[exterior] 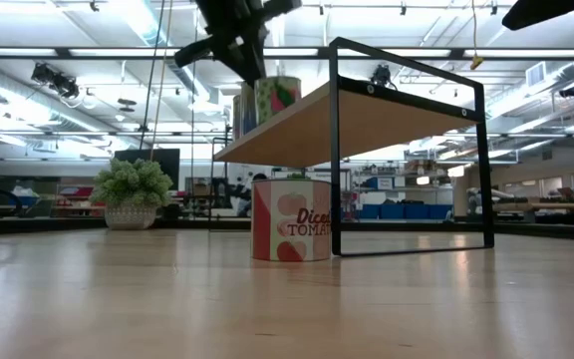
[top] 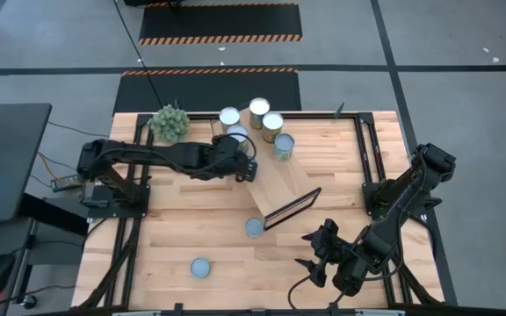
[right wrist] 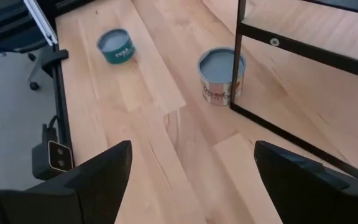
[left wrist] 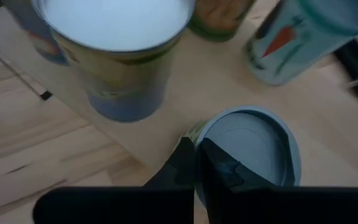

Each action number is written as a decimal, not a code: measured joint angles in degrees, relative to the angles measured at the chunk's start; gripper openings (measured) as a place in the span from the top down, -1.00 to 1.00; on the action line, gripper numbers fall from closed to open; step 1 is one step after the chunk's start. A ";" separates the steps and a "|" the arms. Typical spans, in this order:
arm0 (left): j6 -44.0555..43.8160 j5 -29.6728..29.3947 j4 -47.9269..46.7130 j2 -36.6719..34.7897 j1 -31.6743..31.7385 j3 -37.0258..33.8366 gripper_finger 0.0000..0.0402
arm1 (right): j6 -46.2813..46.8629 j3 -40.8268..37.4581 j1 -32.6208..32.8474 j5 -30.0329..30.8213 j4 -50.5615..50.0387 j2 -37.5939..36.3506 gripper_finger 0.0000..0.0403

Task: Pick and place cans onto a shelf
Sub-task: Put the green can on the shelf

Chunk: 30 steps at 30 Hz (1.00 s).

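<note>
The shelf [top: 279, 180] is a light-wood plank with a dark frame [exterior: 407, 150] at its near end. Several cans [top: 259, 109] stand on its far end. My left gripper [top: 246, 165] is shut above the shelf, its fingertips over a grey-topped can [left wrist: 250, 146], which the gripper mostly hides in the high view. A tomato can [exterior: 292, 219] stands on the table beside the frame and also shows in the high view [top: 254, 227]. Another can [top: 202, 268] stands near the front edge. My right gripper [top: 316, 250] is open and empty at the front right. My left gripper's shut fingertips [left wrist: 219, 168] point down at the rim [left wrist: 197, 134] of the grey-topped can, which stands upright on the shelf. I cannot tell whether they touch it.
A spiky green plant ball [top: 169, 123] sits at the table's far left. A white-topped can [left wrist: 117, 25] and a carrot-labelled can [left wrist: 291, 37] stand close to the left gripper. Bare tabletop [right wrist: 166, 124] lies between the two loose cans and the right gripper [right wrist: 191, 186].
</note>
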 joint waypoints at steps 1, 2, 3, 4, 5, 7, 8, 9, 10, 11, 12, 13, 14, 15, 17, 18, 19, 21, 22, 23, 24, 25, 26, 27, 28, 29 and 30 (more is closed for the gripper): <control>-0.01 0.01 -0.42 0.45 0.25 0.20 0.95 | -0.02 0.00 0.00 0.17 0.28 0.00 -0.72; -0.03 0.32 -0.64 0.57 0.48 0.28 0.95 | -0.02 0.00 0.00 0.44 0.78 0.00 -0.72; -0.09 0.86 -0.71 0.56 0.80 0.30 0.95 | 0.00 0.00 -0.02 0.87 1.00 0.00 -0.72; -0.55 1.11 -0.64 0.48 1.07 0.30 0.95 | -0.02 0.02 -0.02 1.17 1.04 0.00 -0.72; -1.90 1.13 -0.53 0.48 1.31 0.20 0.94 | -0.02 0.00 -0.02 1.40 1.30 0.00 -0.72; -4.47 1.27 -1.49 0.48 1.78 0.08 0.89 | -0.08 0.02 0.00 1.70 1.49 0.00 -0.72; -4.66 1.70 -1.44 0.48 1.99 0.08 0.85 | -0.13 0.00 0.00 1.84 1.55 0.00 -0.72; -4.56 2.14 -1.40 0.48 2.07 0.08 0.81 | -0.17 0.02 -0.02 1.96 1.73 0.00 -0.72; -4.47 2.44 -1.59 0.48 2.09 0.08 0.77 | -0.19 0.01 -0.02 2.27 1.80 0.00 -0.72; -4.53 2.37 -1.79 0.48 2.09 0.08 0.74 | -0.20 0.00 -0.02 2.58 1.80 0.00 -0.72; -4.56 2.19 -1.82 0.48 2.07 0.08 0.70 | -0.20 0.02 0.00 2.81 1.84 0.00 -0.72; -4.60 2.00 -1.72 0.48 2.02 0.08 0.67 | -0.22 0.00 -0.01 2.90 1.87 0.00 -0.72; -4.73 1.63 -1.69 0.48 1.91 0.08 0.64 | -0.24 0.02 -0.02 2.90 1.87 0.00 -0.72; -5.05 1.30 -1.76 0.48 1.79 0.08 0.61 | -0.28 0.00 -0.02 2.90 1.89 0.00 -0.72; -5.50 0.79 -1.74 0.48 1.60 0.08 0.54 | -0.40 0.01 0.00 2.92 1.96 0.00 -0.72; -5.47 0.64 -1.73 0.48 1.48 0.08 0.51 | -0.48 0.01 0.00 2.92 1.95 0.00 -0.72; -5.39 0.62 -1.73 0.48 1.43 0.08 0.47 | -0.50 0.02 -0.02 2.92 1.96 0.00 -0.72; -4.39 0.51 -1.73 0.48 1.14 0.08 0.39 | -0.59 0.00 -0.02 2.92 1.95 0.00 -0.72; -4.14 0.23 -1.74 0.48 0.95 0.08 0.35 | -0.63 0.00 0.00 2.92 1.95 0.00 -0.72; -4.00 -0.27 -1.75 0.48 0.72 0.06 0.30 | -0.63 0.00 -0.01 2.92 1.95 0.00 -0.72; -3.96 -0.88 -1.75 0.46 0.39 0.06 0.26 | -0.63 0.00 0.00 2.92 1.94 0.00 -0.72; -3.87 -1.81 -1.75 0.29 0.01 0.04 0.22 | -0.63 0.00 -0.02 2.91 1.91 0.00 -0.72; -3.15 -2.83 -1.75 0.10 -0.45 0.02 0.18 | -0.63 0.00 -0.02 2.90 1.91 0.00 -0.72; -2.38 -3.97 -1.55 -0.12 -0.90 0.02 0.15 | -0.63 0.00 -0.02 2.90 1.90 0.00 -0.72; -1.23 -5.08 -1.22 -0.22 -1.38 0.02 0.12 | -0.63 0.00 -0.01 2.90 1.89 0.00 -0.72; 0.14 -5.77 -1.15 -0.42 -1.86 0.02 0.09 | -0.63 0.00 -0.02 2.90 1.89 0.00 -0.72; 1.73 -6.15 -1.22 -0.64 -2.35 0.00 0.07 | -0.63 0.00 -0.02 2.90 1.87 0.00 -0.72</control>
